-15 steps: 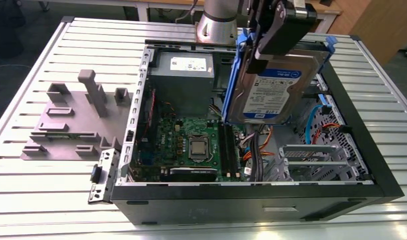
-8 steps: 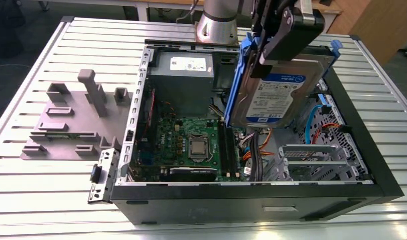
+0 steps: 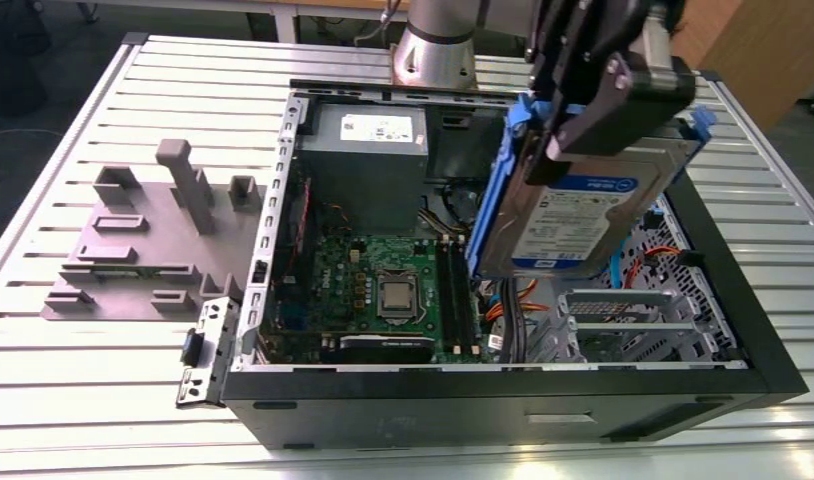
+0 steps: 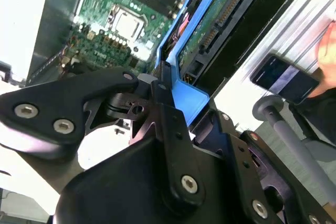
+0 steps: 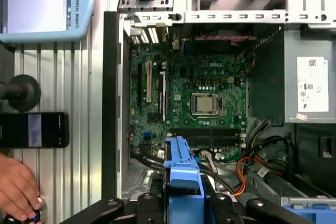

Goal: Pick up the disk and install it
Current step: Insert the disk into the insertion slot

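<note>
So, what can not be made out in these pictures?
Exterior view: the silver hard drive in a blue plastic frame hides part of the inside of the black computer case.
Exterior view: the black pincer covers the drive's upper end.
First wrist view: a hand is cut by the edge.

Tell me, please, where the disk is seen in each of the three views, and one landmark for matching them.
Exterior view: the disk hangs tilted over the open case, toward the exterior view's right.
Second wrist view: the disk, blue frame and circuit side, runs beside the motherboard.
First wrist view: the disk shows its blue frame before the motherboard.
Shared landmark: the silver processor.
</note>
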You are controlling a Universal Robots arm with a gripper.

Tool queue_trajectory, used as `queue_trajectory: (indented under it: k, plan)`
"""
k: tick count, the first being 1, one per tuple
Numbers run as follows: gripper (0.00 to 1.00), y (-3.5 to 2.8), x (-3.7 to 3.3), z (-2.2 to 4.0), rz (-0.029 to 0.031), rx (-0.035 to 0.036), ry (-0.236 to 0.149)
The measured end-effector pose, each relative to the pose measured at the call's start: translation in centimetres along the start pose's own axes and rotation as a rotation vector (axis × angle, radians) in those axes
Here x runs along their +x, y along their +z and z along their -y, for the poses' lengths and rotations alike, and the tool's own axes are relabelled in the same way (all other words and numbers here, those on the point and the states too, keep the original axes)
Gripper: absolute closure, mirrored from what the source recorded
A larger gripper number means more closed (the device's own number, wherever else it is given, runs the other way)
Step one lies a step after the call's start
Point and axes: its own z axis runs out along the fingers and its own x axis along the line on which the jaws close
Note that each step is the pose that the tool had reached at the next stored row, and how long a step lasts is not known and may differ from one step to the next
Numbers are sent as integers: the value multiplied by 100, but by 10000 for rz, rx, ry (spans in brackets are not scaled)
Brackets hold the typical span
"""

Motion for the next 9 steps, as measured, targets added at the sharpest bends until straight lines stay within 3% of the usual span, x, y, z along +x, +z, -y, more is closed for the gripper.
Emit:
queue_trajectory:
  k: [9]
  plan:
    - [64,43,50,334,-2,0,0]
